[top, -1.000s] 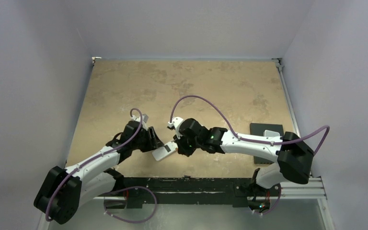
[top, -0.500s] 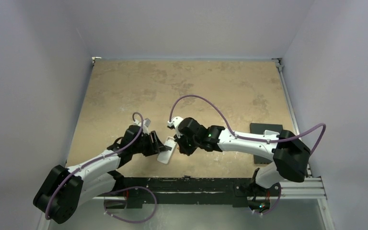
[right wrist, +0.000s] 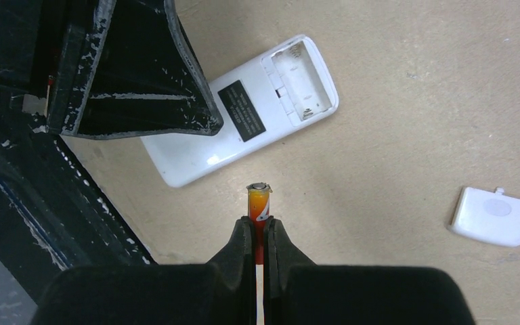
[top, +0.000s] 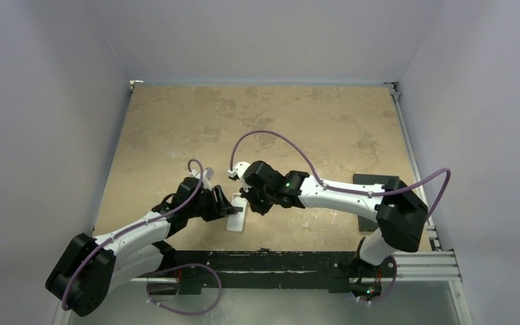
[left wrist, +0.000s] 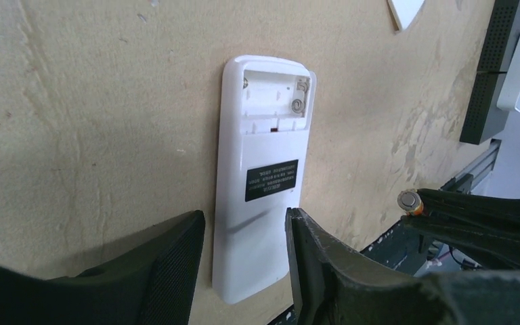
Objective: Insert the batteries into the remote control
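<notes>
- The flat white rectangular remote control (left wrist: 261,183) lies back-up on the tan desk (top: 298,122), close to the near edge and a little left of its middle.
- Its battery bay (left wrist: 274,101), at the end pointing toward the far edge, is uncovered and looks empty.
- The small white square plastic cover (right wrist: 493,217) lies apart on the desk.
- The left pincer (left wrist: 244,217) is partly open and holds nothing. Its fingers stand either side of the remote's near end, and whether they touch it I cannot tell.
- The right pincer (right wrist: 258,227) is clamped tight on a slim red-orange battery (right wrist: 258,200), carried above the desk just beside the remote.
- The step in hand seems to be bringing the first cell to the bay.
- Next, the cell likely needs turning to lie along the bay and lowering in, while the left pincer closes to steady the remote.
</notes>
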You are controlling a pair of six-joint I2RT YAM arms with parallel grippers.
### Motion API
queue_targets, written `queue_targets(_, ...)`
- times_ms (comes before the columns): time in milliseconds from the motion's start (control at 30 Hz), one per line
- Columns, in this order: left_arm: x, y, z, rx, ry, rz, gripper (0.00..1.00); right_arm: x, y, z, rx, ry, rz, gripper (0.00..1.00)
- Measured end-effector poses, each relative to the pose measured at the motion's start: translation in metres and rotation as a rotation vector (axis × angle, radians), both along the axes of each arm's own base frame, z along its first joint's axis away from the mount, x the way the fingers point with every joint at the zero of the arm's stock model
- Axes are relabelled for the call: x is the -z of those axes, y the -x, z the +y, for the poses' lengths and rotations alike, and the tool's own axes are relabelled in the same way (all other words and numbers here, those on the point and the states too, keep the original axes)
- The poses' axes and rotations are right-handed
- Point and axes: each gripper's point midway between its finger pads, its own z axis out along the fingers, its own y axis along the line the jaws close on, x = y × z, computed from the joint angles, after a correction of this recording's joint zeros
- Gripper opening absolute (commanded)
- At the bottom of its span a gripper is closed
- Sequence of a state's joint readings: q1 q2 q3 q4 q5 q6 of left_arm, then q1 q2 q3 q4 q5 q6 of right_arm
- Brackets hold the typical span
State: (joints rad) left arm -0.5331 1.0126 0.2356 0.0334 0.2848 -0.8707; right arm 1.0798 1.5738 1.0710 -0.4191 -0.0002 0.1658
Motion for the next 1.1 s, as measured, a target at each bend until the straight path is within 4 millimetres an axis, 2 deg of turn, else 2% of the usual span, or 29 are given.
queue_targets(200, -0.004, -0.012, 0.005, -0.033, -0.055, -0.018, 0.48, -0.004, -0.007, 0.002, -0.041, 0.038, -0.033, 0.0)
queue_targets(333, -0.012, -0.027, 0.006, -0.049, -0.096, -0.045, 0.48, -0.004, -0.012, 0.007, -0.074, 0.06, -0.051, 0.0)
queue_targets(500, -0.019, -0.043, 0.006, -0.063, -0.132, -0.074, 0.43, -0.002, -0.017, 0.01, -0.123, 0.094, -0.072, 0.0)
queue_targets(833, -0.009, -0.051, 0.012, -0.077, -0.191, -0.067, 0.31, 0.007, -0.028, 0.01, -0.204, 0.152, -0.123, 0.0)
queue_targets(1100, -0.009, -0.062, 0.027, -0.131, -0.2, -0.067, 0.28, 0.018, -0.04, 0.014, -0.244, 0.17, -0.118, 0.0)
